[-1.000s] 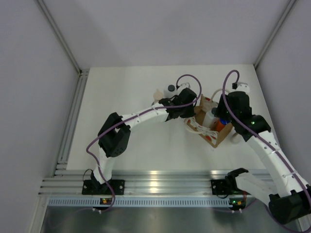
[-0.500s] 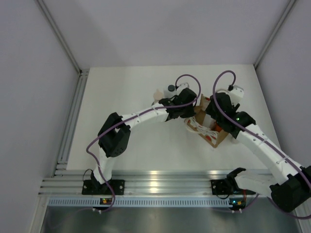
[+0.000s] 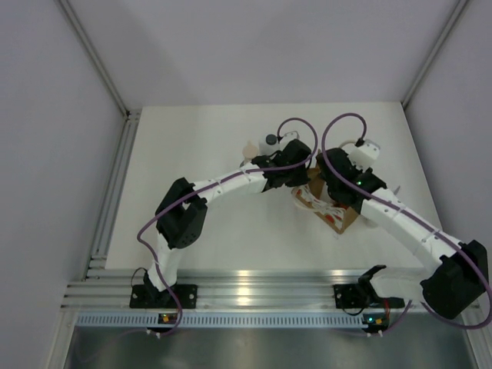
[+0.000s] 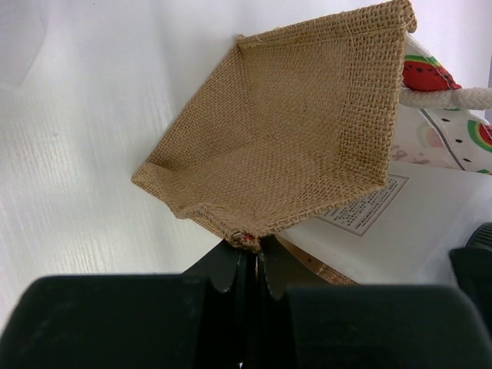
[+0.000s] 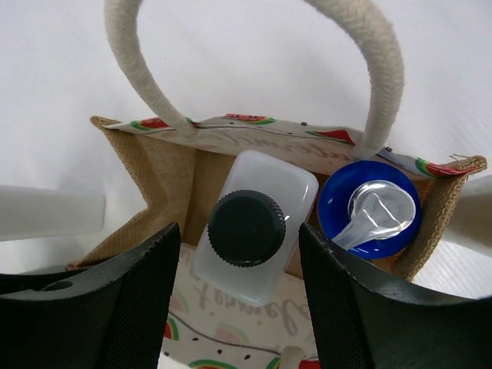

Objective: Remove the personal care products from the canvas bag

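At the bag's left end, the left gripper (image 4: 247, 244) was pinched fully shut on a fold of the canvas bag's (image 4: 292, 146) burlap, holding its soft, floppy mouth wide. The bag sat on the table (image 3: 200, 223) right of centre. The right gripper (image 5: 238, 231) hung over its mouth, jaws partly open on either side of a white bottle (image 5: 265, 184) standing inside, and it gripped nothing. That bottle looked light, rigid and smooth-sided, so its ribbed dark cap (image 5: 247, 228) would likely give the surest hold. Just beside it stood a blue-capped bottle (image 5: 342, 204), its body hidden by the bag wall. The rope handles (image 5: 131, 69) arched beyond and seemed liable to snag. Farther back, a pump bottle (image 3: 248, 147) and a second dark-capped bottle (image 3: 270, 139) already stood outside, too small to make out further. How deep the bagged bottles sat could not be seen.
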You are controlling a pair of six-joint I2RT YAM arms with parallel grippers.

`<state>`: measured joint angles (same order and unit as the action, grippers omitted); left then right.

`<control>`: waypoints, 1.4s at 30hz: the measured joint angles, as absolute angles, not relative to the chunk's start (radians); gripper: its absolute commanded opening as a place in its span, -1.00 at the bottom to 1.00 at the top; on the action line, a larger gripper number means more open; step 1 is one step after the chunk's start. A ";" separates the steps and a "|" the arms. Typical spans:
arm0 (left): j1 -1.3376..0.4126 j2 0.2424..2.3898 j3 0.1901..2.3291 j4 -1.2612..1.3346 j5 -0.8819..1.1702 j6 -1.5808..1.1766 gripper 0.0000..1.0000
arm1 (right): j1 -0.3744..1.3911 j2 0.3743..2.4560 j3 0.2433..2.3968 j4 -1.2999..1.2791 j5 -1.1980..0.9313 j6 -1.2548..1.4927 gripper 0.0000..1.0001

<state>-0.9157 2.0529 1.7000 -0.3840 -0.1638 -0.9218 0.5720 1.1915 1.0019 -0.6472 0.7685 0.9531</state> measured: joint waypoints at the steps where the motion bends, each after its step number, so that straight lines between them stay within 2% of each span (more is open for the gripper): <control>1: -0.916 2.053 1.700 -0.384 -0.164 -0.922 -1.00 | 0.572 1.206 1.002 -0.649 0.776 0.956 0.22; 7: -0.916 2.053 1.700 -0.383 -0.163 -0.921 -0.95 | 0.572 1.255 0.999 -0.652 0.796 0.981 0.23; 14: -0.912 2.053 1.699 -0.377 -0.146 -0.916 -0.51 | 0.572 1.288 0.994 -0.652 0.812 1.008 0.26; 15: -0.912 2.052 1.694 -0.372 -0.146 -0.915 -0.36 | 0.572 1.293 0.991 -0.650 0.814 1.015 0.27; 17: -0.911 2.046 1.675 -0.366 -0.145 -0.910 -0.19 | 0.572 1.299 0.981 -0.648 0.817 1.026 0.29; 18: -0.910 2.042 1.663 -0.368 -0.146 -0.910 -0.03 | 0.572 1.300 0.977 -0.648 0.817 1.029 0.30; 22: -0.906 1.992 1.603 -0.369 -0.154 -0.906 0.29 | 0.572 1.311 0.975 -0.648 0.819 1.036 0.31; 25: -0.904 1.921 1.559 -0.374 -0.171 -0.902 0.44 | 0.572 1.324 0.975 -0.647 0.819 1.039 0.30; 42: -0.903 1.489 1.298 -0.373 -0.235 -0.846 0.49 | 0.571 1.401 0.975 -0.639 0.843 1.049 0.24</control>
